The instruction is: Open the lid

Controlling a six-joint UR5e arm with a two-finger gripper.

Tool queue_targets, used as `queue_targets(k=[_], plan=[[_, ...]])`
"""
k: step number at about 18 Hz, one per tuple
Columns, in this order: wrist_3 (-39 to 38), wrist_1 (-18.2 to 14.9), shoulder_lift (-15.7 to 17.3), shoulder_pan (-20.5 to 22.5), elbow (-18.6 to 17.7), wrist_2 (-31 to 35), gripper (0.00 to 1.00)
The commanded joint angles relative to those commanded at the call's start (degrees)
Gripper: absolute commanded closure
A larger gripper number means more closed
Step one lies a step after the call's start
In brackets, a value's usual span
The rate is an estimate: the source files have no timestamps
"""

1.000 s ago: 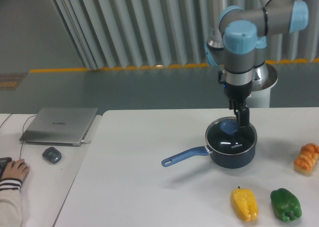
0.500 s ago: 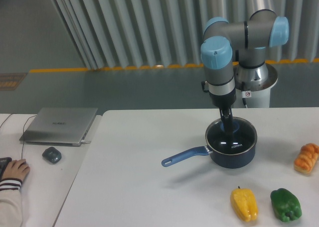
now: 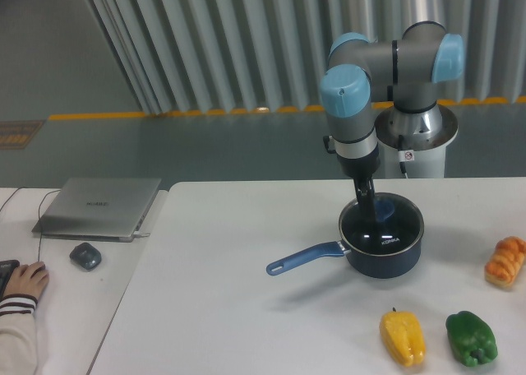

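Round dark glass lid (image 3: 383,228) with thin silver rim, blue centre knob and small white lettering: sitting closed on the dark blue saucepan (image 3: 386,256), which is standing on the white bench (image 3: 246,309). Long blue handle (image 3: 302,258): pointing left of the saucepan. Black jaws (image 3: 368,215) of the grey-and-blue arm: reaching down over the lid just left of the knob; how far apart they are standing cannot be told. Yellow pepper (image 3: 403,337) and green pepper (image 3: 471,338): lying in front of the saucepan. Orange bread-like item (image 3: 505,261): lying right of the saucepan.
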Motion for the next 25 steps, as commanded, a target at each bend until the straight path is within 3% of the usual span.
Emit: queue_targets(k=[25], plan=[[2.11, 0.18, -2.02, 0.17, -0.44, 4.14, 0.02]])
